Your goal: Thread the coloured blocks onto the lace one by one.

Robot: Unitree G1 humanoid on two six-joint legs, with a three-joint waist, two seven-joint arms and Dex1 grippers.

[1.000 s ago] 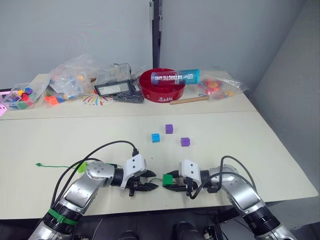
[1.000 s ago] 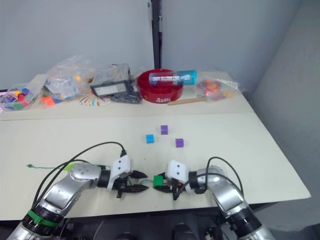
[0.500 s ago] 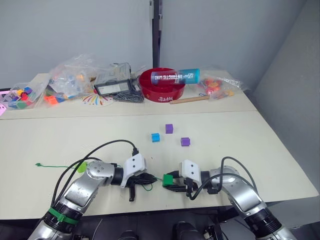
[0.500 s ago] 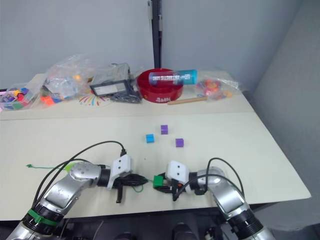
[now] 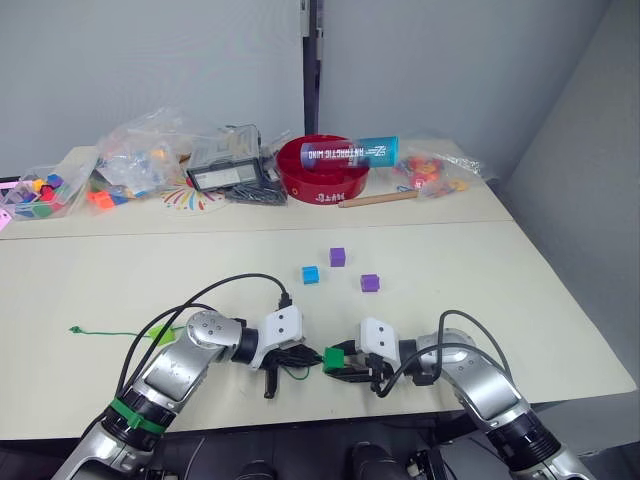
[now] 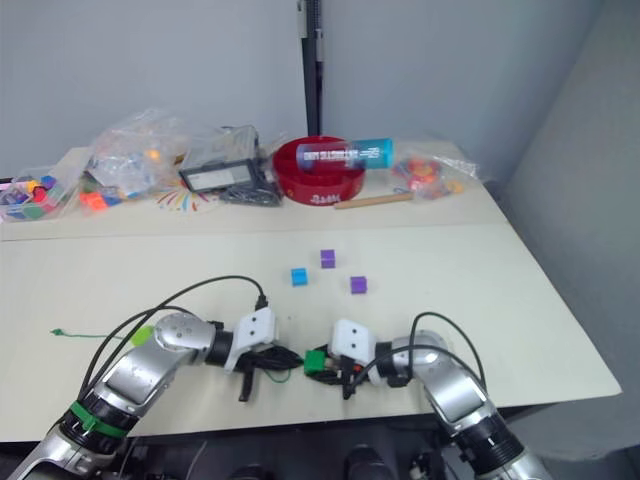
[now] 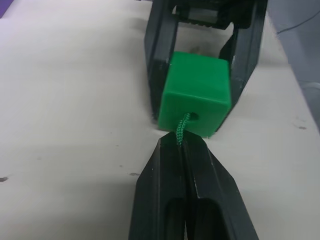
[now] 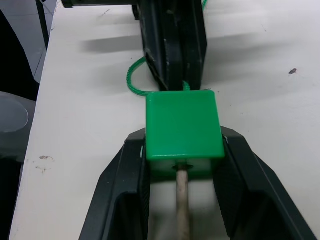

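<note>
My right gripper (image 8: 182,165) is clamping the dark green block (image 8: 183,125) low over the tabletop (image 5: 480,270); my left gripper (image 7: 181,145) is pinching the lace (image 7: 182,127) entering it. Loosening either grip risks unthreading.

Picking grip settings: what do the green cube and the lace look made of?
The green cube looks like hard moulded plastic: smooth, evenly coloured faces with a soft sheen and rounded edges. The lace looks like braided textile cord, showing a woven twist; its pale stiff tip could be plastic or wood.
</note>
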